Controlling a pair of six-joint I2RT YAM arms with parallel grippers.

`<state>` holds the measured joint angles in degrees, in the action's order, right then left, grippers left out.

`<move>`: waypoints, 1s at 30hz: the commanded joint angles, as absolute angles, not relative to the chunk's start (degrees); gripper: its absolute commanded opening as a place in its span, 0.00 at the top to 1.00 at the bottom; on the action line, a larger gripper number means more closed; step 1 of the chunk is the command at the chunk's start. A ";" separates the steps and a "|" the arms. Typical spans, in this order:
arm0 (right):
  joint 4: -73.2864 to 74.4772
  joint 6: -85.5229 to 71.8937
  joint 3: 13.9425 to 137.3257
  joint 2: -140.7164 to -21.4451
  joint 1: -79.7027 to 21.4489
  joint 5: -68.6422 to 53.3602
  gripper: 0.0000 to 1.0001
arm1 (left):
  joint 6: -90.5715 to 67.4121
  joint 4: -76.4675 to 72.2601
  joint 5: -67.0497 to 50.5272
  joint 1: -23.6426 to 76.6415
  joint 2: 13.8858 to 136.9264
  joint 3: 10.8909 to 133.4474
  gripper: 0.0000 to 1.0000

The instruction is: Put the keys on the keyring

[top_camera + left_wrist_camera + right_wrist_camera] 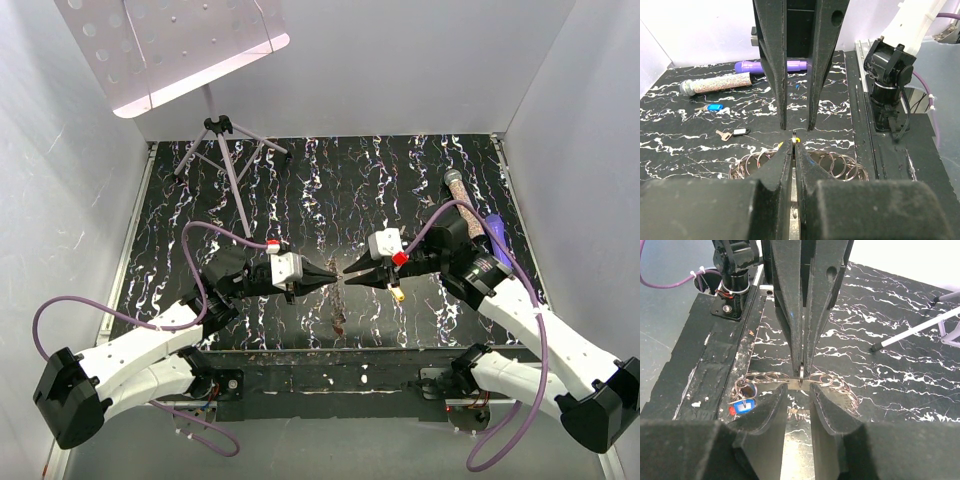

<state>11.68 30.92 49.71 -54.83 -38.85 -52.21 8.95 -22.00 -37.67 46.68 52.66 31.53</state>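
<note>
1. Two sets of jaws meet tip to tip over the middle of the tabletop (400, 180). The left jaws are pressed together on one loop of the keyring (830, 381), a string of linked wire rings.
2. The right jaws stand narrowly apart and hold nothing. The pinched loop sits just beyond their tips, in line with the gap and edge-on to it.
3. The string of rings runs crosswise to both arms, from the near edge toward the far side. I cannot tell how much of it rests on the tabletop.
4. At its near end lie a blue-headed and a red-headed key (742, 407). They look threaded on already, though I cannot be sure.
5. Three loose keys lie flat on the tabletop, past the right jaws toward the far side:
   - a blue-headed key (715, 107);
   - a pair side by side (732, 133) closer in.
   They are nearer the right arm (520, 300) than the left arm (150, 350).
6. My judgement is that the next move turns on the right jaws closing squarely on the pinched loop. Very little sideways error is allowed, since a slip could twist the ring out of the left jaws.
7. The surface is black marbled, flat and hard, so the flat keys will be awkward to lift.
8. A purple microphone (752, 66) and a glittery microphone lie beyond the loose keys, well apart from the rings. White walls close in three sides.
</note>
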 commanded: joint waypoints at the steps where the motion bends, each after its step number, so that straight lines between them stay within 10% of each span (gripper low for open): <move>1: 7.03 28.92 48.87 -55.11 -39.64 -52.29 0.69 | 8.61 -27.15 -36.65 46.67 51.68 31.12 1.00; 30: 4.57 25.84 48.87 -56.60 -41.04 -51.94 0.81 | 3.52 -36.56 -35.33 46.67 50.45 27.51 1.00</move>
